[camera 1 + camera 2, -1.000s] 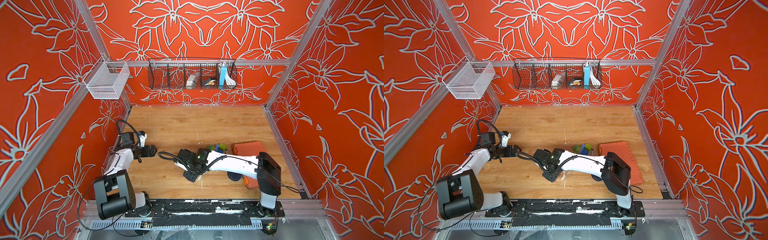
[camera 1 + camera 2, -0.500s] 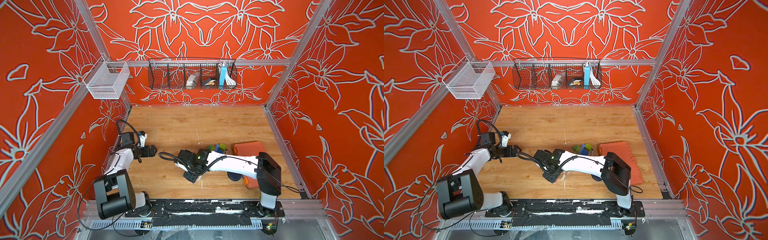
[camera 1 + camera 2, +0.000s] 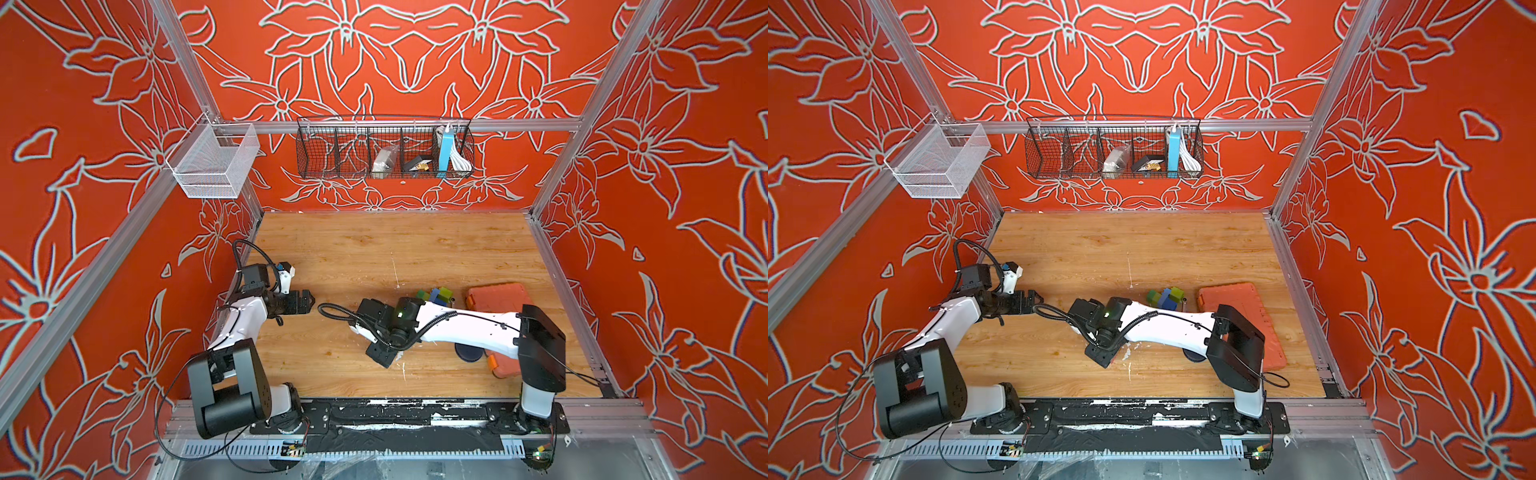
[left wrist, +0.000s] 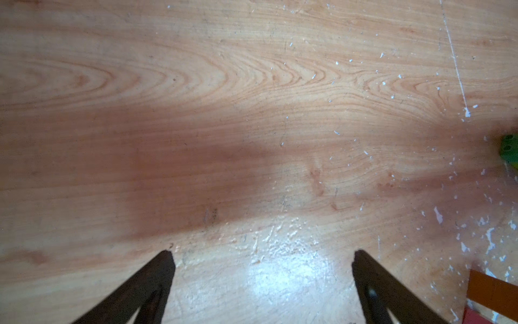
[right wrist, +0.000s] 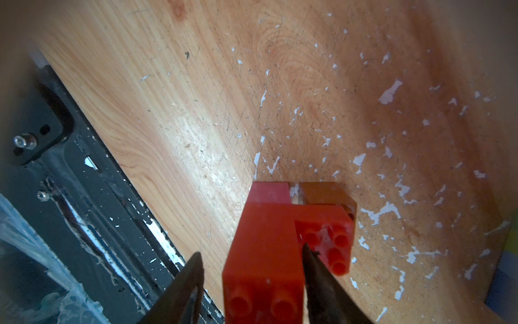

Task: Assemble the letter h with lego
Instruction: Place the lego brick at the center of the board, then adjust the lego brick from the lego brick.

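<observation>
In the right wrist view a lego build stands on the wooden floor: a tall red column (image 5: 263, 252) with a pink brick (image 5: 270, 192) at its foot, an amber-brown brick (image 5: 322, 193), and a red studded square (image 5: 325, 241) beside it. My right gripper (image 5: 251, 249) straddles the red column, open, with a clear gap at one finger (image 5: 190, 280); the other finger lies along the column's side. In both top views this gripper (image 3: 384, 353) (image 3: 1102, 355) points down near the front middle. Loose green, blue and lime lego (image 3: 436, 295) (image 3: 1167, 297) lie behind the arm. My left gripper (image 4: 262, 252) (image 3: 307, 301) hangs open and empty at the left.
An orange tool case (image 3: 498, 297) (image 3: 1237, 303) lies at the right, partly under the right arm. A dark round disc (image 3: 467, 353) sits below that arm. Wire baskets (image 3: 384, 147) hang on the back wall. The black front rail (image 5: 84, 182) runs close to the build.
The right gripper's jaws have spread apart around the red column. Neither arm has visibly shifted, and the left gripper is unchanged.
</observation>
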`<state>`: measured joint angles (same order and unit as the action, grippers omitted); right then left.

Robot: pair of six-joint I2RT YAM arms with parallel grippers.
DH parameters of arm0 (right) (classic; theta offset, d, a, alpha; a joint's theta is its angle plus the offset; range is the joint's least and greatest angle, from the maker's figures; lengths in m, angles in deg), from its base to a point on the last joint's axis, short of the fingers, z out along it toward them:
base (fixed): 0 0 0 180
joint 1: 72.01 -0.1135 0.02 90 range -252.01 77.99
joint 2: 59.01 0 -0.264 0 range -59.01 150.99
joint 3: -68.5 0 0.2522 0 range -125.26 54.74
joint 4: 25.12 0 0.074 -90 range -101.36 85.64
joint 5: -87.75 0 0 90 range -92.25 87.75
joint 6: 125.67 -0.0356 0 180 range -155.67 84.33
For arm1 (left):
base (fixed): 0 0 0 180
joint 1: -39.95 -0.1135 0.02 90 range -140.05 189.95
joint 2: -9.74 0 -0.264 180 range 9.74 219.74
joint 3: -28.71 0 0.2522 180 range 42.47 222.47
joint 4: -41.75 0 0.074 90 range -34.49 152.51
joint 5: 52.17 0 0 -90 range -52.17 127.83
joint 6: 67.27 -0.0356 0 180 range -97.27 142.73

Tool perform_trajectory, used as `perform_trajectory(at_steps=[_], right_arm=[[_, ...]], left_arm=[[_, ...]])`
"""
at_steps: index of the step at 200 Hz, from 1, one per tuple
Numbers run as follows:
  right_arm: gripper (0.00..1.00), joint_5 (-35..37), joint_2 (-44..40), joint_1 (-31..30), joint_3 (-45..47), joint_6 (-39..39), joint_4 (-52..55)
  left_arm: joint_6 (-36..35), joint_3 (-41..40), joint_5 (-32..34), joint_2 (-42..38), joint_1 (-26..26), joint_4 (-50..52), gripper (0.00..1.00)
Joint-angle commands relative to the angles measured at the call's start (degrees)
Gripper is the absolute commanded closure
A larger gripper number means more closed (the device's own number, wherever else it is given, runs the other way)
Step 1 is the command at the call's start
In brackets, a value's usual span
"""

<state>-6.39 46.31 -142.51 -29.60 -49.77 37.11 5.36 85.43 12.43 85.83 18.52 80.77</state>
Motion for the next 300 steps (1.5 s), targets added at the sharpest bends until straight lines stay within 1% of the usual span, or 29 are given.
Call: perform_trajectory(at_steps=[1,23,37,54,68,83,95,120,136,150,164,181,185,198,248,286,300], right_arm=[[0.4,-0.81,-3.95,0.01,-0.72,-0.79,2.28],[0.4,-1.75,-5.25,0.42,-1.23,-1.09,2.69],[0.41,-1.6,-5.93,1.38,-2.0,-1.34,4.09],[0.45,-2.0,-7.25,4.02,-2.03,-2.26,5.84],[0.5,-4.63,-8.49,7.56,-0.97,-3.23,6.56],[0.55,-10.05,-9.03,11.47,0.95,-3.54,5.78],[0.59,-12.3,-8.45,13.02,1.47,-2.8,5.75],[0.6,-14.49,-5.64,13.97,0.65,-1.91,6.08],[0.6,-15.24,-3.4,14.07,-0.15,-1.21,6.08],[0.6,-15.37,-1.62,14.33,-0.8,-0.92,5.96],[0.6,-15.85,-0.08,14.76,-1.36,-0.92,5.5],[0.6,-16.59,1.38,15.12,-2.04,-0.75,5.26],[0.6,-16.67,1.62,15.16,-2.14,-0.68,5.26],[0.6,-17.35,2.38,15.48,-2.39,-0.7,4.84],[0.6,-19.69,3.97,16.01,-3.36,-0.74,4.44],[0.62,-21.28,5.4,16.1,-3.65,-0.57,4.37],[0.63,-21.26,5.6,16.1,-3.44,-0.61,4.28]], left_arm=[[-2.58,0.64,-4.29,-2.14,-0.18,2.61,0.01],[-4.88,1.52,-9.39,-4.1,-0.16,4.97,0.01],[-7.48,2.27,-14.85,-5.5,-0.11,7.44,0.01],[-12.63,3.07,-22.07,-7.17,0.31,11.34,0.01],[-16.72,3.29,-24.59,-8.5,2.11,13.99,0.01],[-21.16,2.97,-25.2,-9.64,5.77,16.7,0.01],[-23.49,2.45,-25.3,-9.91,9.08,17.87,0.01],[-22.47,1.69,-24.2,-9.06,15.13,16.74,0.01],[-21.57,1.43,-24.35,-8.53,17.75,16.19,0.01],[-22.05,1.18,-24.9,-8.19,19.38,16.42,0.01],[-24.33,0.87,-25.58,-8.43,21.08,17.63,0.02],[-28.05,-0.2,-27.72,-9.41,22.29,18.88,0.01],[-30.26,-0.54,-28.38,-9.6,22.54,19.06,0.01],[-33.82,-1.5,-30.01,-10.32,23.81,19.22,0.01],[-43.52,-3.47,-31.56,-8.75,30.48,18.17,0.01],[-46.48,-5.11,-32.67,-7.59,32.65,16.21,0.01],[-45.06,-6.35,-32.38,-7.79,33.27,13.53,0.01]])
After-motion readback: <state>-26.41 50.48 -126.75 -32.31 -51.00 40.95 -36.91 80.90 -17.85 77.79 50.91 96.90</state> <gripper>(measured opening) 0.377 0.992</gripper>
